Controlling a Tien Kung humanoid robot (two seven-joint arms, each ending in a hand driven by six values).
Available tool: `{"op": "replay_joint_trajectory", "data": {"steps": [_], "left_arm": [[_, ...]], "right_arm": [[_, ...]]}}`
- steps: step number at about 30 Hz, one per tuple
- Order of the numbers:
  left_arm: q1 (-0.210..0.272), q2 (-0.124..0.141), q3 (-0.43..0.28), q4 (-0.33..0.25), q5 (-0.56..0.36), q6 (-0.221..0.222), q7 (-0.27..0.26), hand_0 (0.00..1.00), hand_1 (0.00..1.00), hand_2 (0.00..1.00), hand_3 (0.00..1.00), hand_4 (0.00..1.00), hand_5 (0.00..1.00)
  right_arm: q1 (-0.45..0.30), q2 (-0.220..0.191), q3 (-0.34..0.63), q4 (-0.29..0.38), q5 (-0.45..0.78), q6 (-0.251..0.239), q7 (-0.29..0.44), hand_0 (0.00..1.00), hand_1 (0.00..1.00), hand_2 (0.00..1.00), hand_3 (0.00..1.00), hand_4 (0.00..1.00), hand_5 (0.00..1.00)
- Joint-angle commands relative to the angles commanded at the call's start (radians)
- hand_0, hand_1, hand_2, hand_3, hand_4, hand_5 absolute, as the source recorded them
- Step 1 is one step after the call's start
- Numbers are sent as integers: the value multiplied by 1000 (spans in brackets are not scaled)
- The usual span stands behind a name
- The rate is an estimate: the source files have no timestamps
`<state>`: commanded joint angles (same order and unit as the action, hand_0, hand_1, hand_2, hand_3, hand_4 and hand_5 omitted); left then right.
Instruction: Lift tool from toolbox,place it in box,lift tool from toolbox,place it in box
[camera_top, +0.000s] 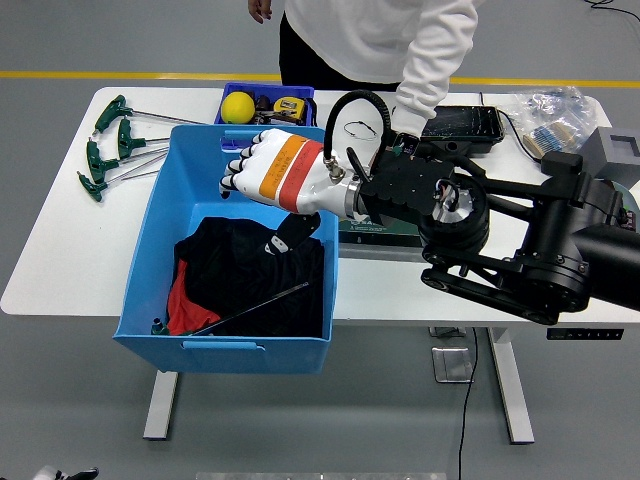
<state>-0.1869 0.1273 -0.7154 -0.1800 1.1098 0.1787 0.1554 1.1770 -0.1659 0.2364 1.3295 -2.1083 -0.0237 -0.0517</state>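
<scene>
- The tool (250, 306), a thin steel shaft with a green handle end, lies inside the blue box (160, 215). It rests on the black and red cloth (240, 275), its long axis slanting from the box's near-left corner up toward the right.
- The right robot hand (262, 190) hovers above the box's far-right part, fingers loosely spread and holding nothing; the tool lies below it and toward the near side, apart from it. Only a bit of the left hand is in view, at the bottom-left corner.
- This placement looks done; the next tool must come from the toolbox (395, 222), which sits on the bench (60, 270) just right of the box, beneath the robot's forearm.
- More green-handled wrenches (110, 150) lie on the bench left of the box.
- A small blue tray (262, 103) behind holds a yellow ball (237, 106).
- A person (380, 40) stands at the far side.
</scene>
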Motion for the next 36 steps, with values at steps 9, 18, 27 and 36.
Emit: {"op": "replay_joint_trajectory", "data": {"steps": [9, 18, 27, 36], "left_arm": [[2, 0, -9, 0, 17, -4, 4, 707, 666, 705, 643, 677, 674], [-15, 0, 15, 0, -6, -5, 1, 708, 666, 706, 643, 676, 674], [-41, -2, 28, 0, -18, -4, 0, 708, 665, 704, 642, 676, 675], [-55, -3, 38, 0, -31, -2, 0, 709, 665, 704, 642, 674, 672]], "right_arm": [[19, 30, 9, -123, -8, -39, 28, 684, 702, 770, 751, 987, 591], [67, 132, -34, -392, 2, -108, 81, 693, 704, 768, 597, 984, 591], [86, 166, -103, -629, 58, -154, 131, 679, 660, 702, 449, 983, 588], [58, 166, -160, -770, 139, -157, 147, 679, 650, 686, 443, 982, 589]]}}
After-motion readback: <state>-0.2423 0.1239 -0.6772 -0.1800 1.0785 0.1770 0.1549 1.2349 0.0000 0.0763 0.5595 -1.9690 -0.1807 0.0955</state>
